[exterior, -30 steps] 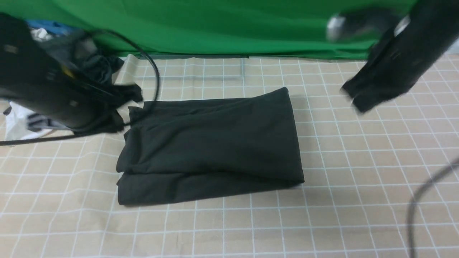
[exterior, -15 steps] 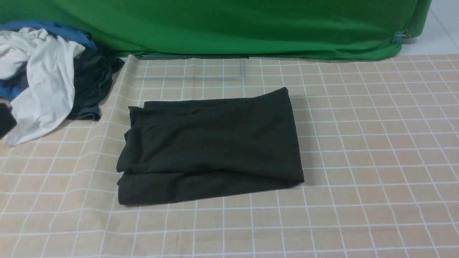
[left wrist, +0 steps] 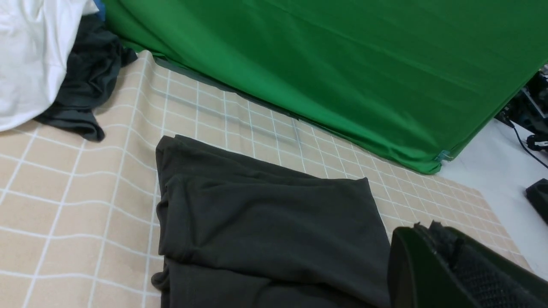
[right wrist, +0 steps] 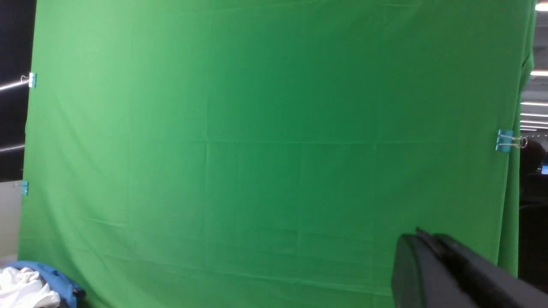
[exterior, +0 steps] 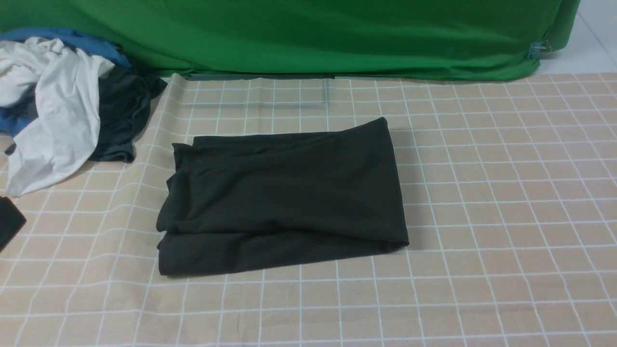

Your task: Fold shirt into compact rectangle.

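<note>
Both arms had pulled back off the bench since a sec ago; front view showed only a dark sliver at its left edge. Shirt [exterior: 282, 195] lay folded mid-bench on the checked cloth [exterior: 482, 193], long axis running left-right, roughly rectangular, left edge uneven. Left tool [left wrist: 432, 239] sat nearer, jaws together, holding nothing, shirt just ahead of it. Right tool [right wrist: 421, 246] also together, aimed at green backdrop [right wrist: 257, 128]. Clothes pile [exterior: 58, 106] far-left, apart. No containers seen.
</note>
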Controlling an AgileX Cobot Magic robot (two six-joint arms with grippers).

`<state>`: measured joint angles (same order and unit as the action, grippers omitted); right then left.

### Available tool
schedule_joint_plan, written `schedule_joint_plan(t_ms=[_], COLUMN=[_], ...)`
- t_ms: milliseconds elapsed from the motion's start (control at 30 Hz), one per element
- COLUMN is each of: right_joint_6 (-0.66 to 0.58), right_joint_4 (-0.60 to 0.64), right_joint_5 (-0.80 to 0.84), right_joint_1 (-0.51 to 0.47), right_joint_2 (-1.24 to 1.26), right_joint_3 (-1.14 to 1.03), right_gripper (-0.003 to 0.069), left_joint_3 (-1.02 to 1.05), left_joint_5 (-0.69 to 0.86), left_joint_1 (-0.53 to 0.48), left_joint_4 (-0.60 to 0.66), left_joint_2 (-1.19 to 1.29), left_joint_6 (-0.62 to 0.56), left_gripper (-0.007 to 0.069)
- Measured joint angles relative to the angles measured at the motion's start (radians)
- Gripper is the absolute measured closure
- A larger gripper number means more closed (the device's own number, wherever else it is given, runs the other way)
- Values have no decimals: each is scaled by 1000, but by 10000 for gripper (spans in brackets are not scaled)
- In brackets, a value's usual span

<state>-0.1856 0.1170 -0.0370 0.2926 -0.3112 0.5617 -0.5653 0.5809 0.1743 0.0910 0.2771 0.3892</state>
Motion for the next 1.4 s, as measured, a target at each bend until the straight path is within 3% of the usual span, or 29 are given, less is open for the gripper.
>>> schedule_joint_plan(t_ms=[133, 500, 1400], right_joint_6=[-73, -84, -74], right_joint_4=[0, -12, -14], right_joint_5=[11, 211, 185], right_joint_1=[0, 0, 0], right_joint_2=[6, 164, 167], right_joint_3=[0, -1, -9], right_gripper=[621, 621, 568], left_joint_3=[0, 34, 62], left_joint_5=[3, 103, 59], left_joint_1=[0, 0, 0], left_joint_4=[-2, -7, -14], left_joint_2=[0, -133, -142], left_joint_6=[-6, -89, -95], left_gripper=[612, 612, 612])
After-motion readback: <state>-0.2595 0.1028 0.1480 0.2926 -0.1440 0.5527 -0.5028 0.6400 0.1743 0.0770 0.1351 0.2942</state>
